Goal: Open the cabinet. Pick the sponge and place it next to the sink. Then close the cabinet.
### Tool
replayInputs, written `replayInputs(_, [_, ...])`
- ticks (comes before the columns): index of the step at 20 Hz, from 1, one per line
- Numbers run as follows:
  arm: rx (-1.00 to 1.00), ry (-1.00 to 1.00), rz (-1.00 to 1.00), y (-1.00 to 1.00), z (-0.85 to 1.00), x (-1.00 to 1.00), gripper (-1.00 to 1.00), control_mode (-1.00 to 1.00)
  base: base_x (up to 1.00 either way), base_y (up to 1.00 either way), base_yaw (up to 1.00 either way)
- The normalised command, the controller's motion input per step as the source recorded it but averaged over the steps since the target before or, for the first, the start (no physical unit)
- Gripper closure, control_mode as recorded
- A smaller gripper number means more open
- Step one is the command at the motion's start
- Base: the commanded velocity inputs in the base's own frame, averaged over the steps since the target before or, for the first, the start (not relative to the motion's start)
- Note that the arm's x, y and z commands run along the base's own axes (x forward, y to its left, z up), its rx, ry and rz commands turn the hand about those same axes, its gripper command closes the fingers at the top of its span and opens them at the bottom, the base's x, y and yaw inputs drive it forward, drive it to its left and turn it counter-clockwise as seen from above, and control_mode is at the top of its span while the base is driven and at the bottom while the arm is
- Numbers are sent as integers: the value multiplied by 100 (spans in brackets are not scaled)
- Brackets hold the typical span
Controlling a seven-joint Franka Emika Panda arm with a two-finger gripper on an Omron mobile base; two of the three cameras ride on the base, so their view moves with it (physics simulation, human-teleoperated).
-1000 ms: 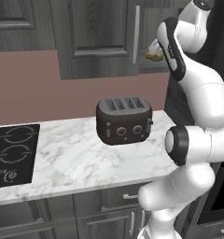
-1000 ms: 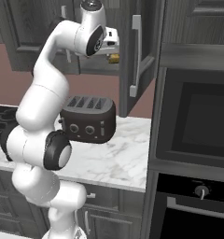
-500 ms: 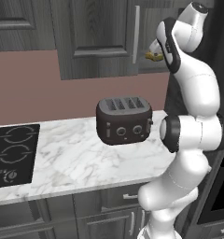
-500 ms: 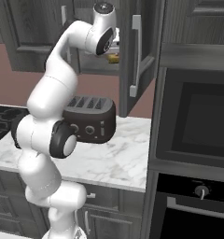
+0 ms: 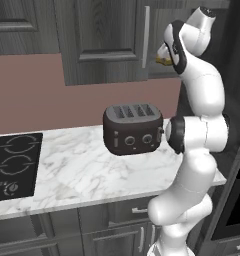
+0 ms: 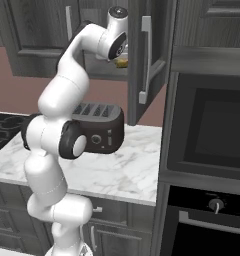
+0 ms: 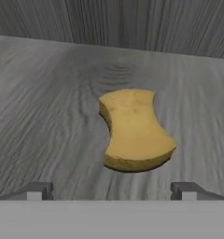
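Observation:
The cabinet's right door [image 6: 153, 50] stands swung open, its silver bar handle [image 6: 144, 60] facing me; the left door [image 5: 104, 35] is closed. On the wood-grain shelf [image 7: 48, 116] inside lies the yellowish sponge [image 7: 135, 133], also visible as a small yellow block [image 5: 163, 61] [image 6: 122, 62] at the hand. My gripper [image 7: 111, 191] is open, just short of the sponge, with one fingertip [image 7: 37, 190] on each side of it and nothing held. From the base views the gripper [image 5: 165, 52] [image 6: 123, 54] reaches into the cabinet opening.
A dark toaster [image 5: 133, 129] [image 6: 104, 127] stands on the marble counter [image 5: 77, 170] below the cabinet. A black cooktop [image 5: 12, 165] lies at the left. A built-in oven [image 6: 212, 145] fills the tall unit at the right.
The arm's upper links have swung right and straightened up toward the cabinet. The hand has stayed at the shelf by the sponge. The sponge has not moved.

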Motion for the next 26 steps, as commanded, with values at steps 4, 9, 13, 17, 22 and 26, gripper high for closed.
replayInputs(4, [0,0,0,-1,0,36,-100,-100,0,0,0])
replayInputs(9, [0,0,0,-2,0,34,-100,-100,0,0,0])
replayInputs(13, [0,0,0,-2,0,9,-100,-100,0,0,0])
replayInputs(17, [0,0,0,0,-5,5,-100,-100,0,0,0])
replayInputs(22, [0,0,0,0,-20,11,-100,-100,0,0,0])
replayInputs(26, [0,0,0,0,-35,6,-100,-100,0,0,0])
